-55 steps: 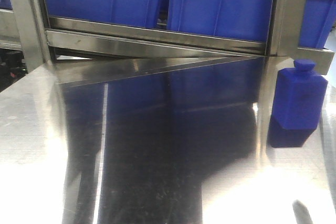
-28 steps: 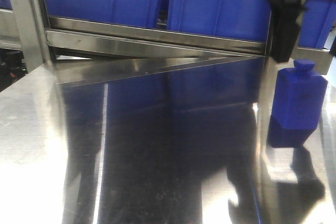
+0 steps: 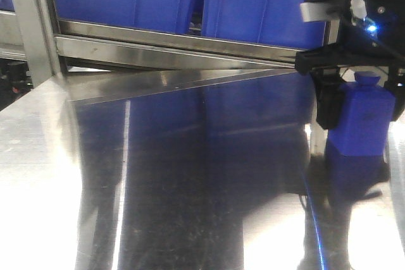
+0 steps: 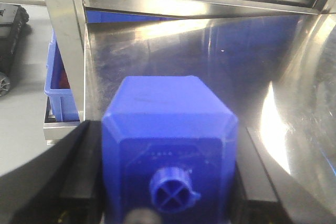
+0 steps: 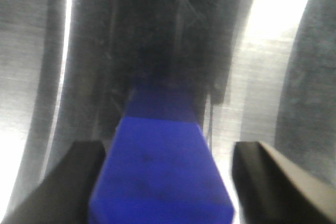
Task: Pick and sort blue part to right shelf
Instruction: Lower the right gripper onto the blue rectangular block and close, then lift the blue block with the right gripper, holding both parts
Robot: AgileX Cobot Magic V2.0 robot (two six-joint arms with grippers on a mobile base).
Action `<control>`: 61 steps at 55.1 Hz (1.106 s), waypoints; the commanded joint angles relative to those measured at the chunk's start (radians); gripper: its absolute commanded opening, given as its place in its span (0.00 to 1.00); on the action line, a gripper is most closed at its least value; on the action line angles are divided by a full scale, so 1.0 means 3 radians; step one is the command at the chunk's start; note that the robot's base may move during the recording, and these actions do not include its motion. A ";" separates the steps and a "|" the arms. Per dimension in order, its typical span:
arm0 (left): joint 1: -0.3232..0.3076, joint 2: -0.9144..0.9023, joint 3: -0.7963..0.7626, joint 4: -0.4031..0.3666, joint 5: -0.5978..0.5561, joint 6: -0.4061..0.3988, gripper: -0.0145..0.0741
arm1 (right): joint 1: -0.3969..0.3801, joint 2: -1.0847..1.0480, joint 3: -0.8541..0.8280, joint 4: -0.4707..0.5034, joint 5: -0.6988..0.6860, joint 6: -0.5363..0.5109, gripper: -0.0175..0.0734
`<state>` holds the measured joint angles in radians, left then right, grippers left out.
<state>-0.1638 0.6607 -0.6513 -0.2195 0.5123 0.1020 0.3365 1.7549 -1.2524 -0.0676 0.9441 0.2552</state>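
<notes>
Foremost, one blue plastic bottle-shaped part [image 3: 361, 134] with a round knob on top. It stands upright on the polished steel table [image 3: 158, 188], far to the right in the front view and close before the rack.

Right gripper [image 3: 363, 117], black, set down over it from above. Jaws spread, one finger on each side of the body. The blurred wrist view does not settle whether either finger touches.

Second blue knobbed part [image 4: 168, 124], seen only in the left wrist view, fills the span of the left gripper [image 4: 170, 179]. Its black fingers [image 4: 86, 174] are closed against both flanks, knob end toward the camera.

Right shelf [image 3: 190, 45], behind the table: flat steel front bar, with large blue plastic bins [image 3: 266, 4] side by side above it.
</notes>
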 commanded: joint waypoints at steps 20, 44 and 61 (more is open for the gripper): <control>-0.0020 -0.0425 -0.0062 0.0217 -0.0398 -0.0010 0.59 | -0.0019 -0.0132 -0.0114 -0.0054 -0.0054 0.0001 0.43; -0.0020 -0.1632 0.0640 0.0477 -0.0603 -0.0016 0.51 | -0.0016 -0.0896 0.0485 -0.0135 -0.0601 -0.0003 0.43; -0.0020 -0.1863 0.0770 0.0471 -0.0603 -0.0040 0.51 | -0.0016 -0.2216 0.1431 -0.0397 -0.1160 -0.0094 0.43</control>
<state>-0.1638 0.0913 -0.3951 -0.0735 0.4322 0.1020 0.3365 1.2227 -0.8641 -0.1507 0.6885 0.2487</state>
